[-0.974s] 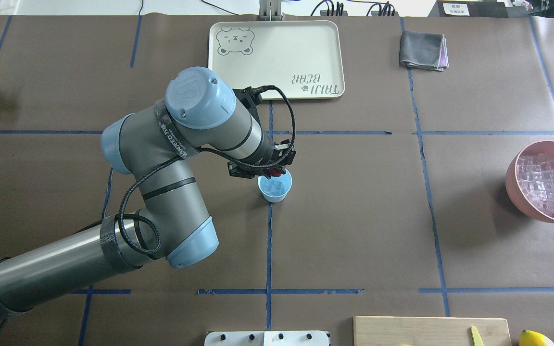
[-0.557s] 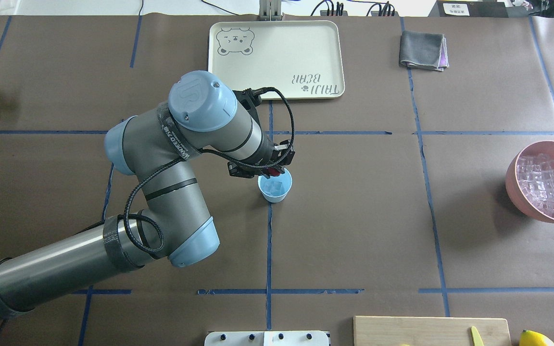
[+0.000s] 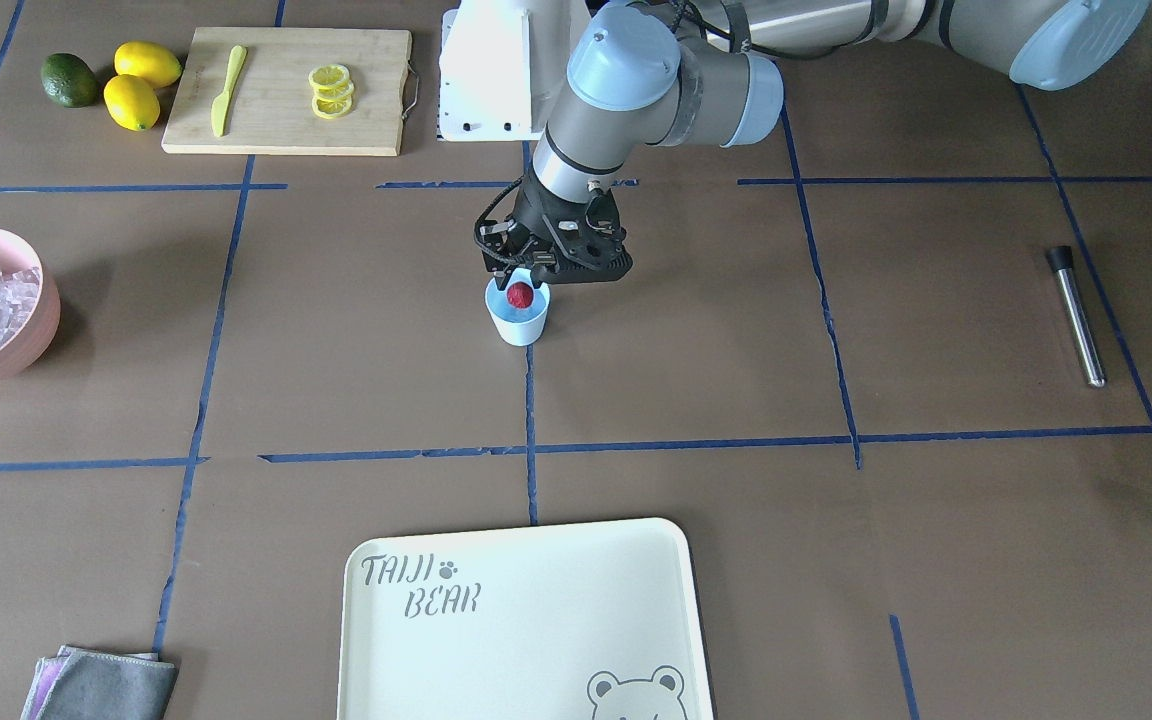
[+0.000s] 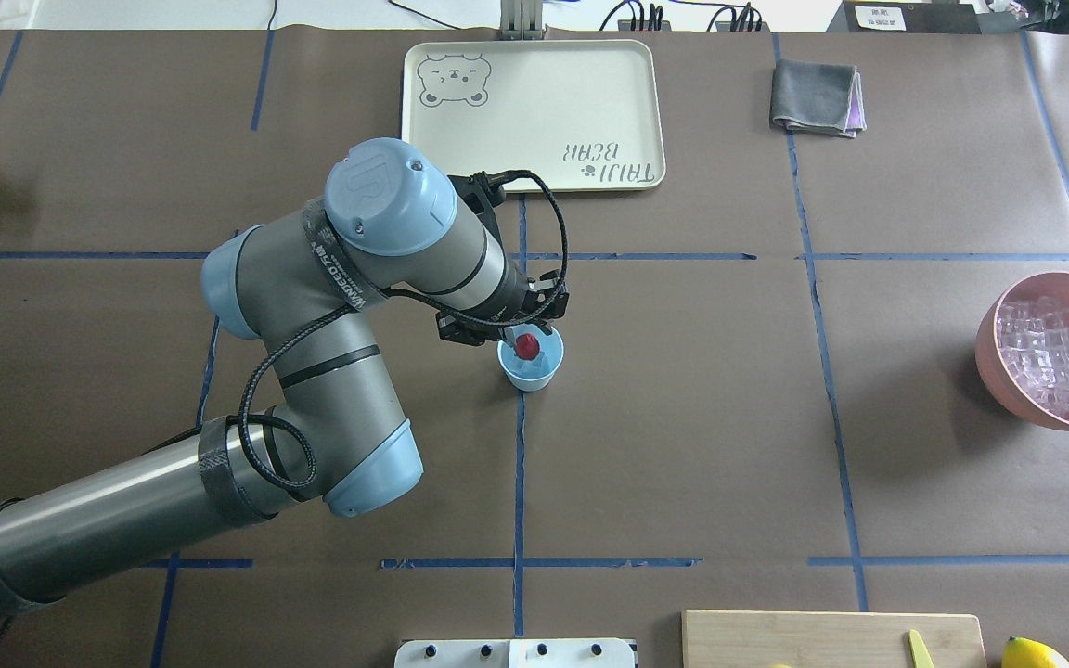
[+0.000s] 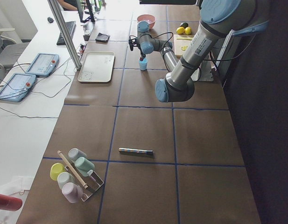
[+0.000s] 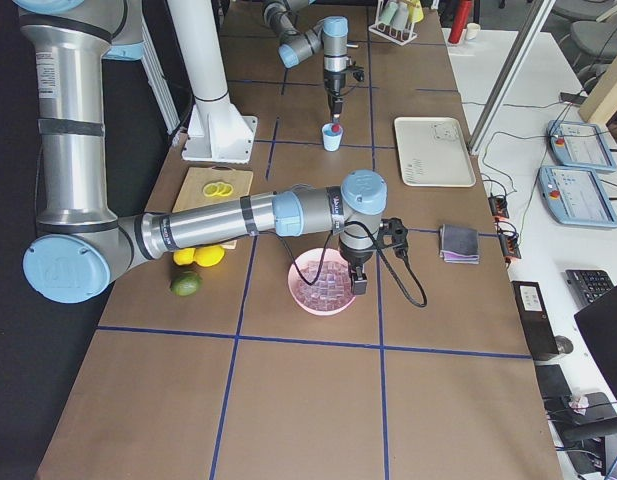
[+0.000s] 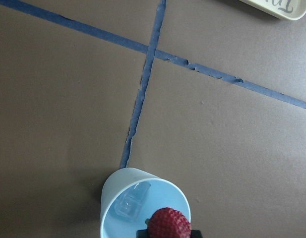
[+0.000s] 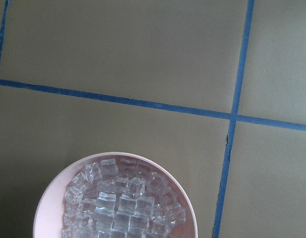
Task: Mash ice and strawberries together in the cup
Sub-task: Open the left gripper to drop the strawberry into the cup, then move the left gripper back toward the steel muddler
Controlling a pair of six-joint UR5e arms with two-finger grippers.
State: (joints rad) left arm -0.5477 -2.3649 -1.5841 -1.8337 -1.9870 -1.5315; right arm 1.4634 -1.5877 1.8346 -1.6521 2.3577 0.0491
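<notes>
The pale blue cup (image 4: 531, 374) stands at the table's middle, with clear ice cubes (image 7: 133, 201) inside. The red strawberry (image 4: 526, 345) is at my left gripper's fingertips, above the ice; it also shows in the front view (image 3: 520, 295) and the left wrist view (image 7: 167, 224). My left gripper (image 3: 526, 280) hangs just above the cup's rim, open, with the strawberry still at its fingertips. My right gripper (image 6: 356, 280) hovers over the pink bowl (image 6: 294, 290) of ice; I cannot tell if it is open or shut.
The pink bowl (image 4: 994, 345) sits at the right edge. A cream tray (image 4: 534, 65) and a grey cloth (image 4: 813, 97) lie beyond the cup. A cutting board (image 3: 276, 125) with lemon slices (image 3: 331, 92) and lemons lie near the robot's side, a metal rod at the table's left.
The strawberry is just being let go by my left gripper's fingers over the cup. The left arm has barely moved.
</notes>
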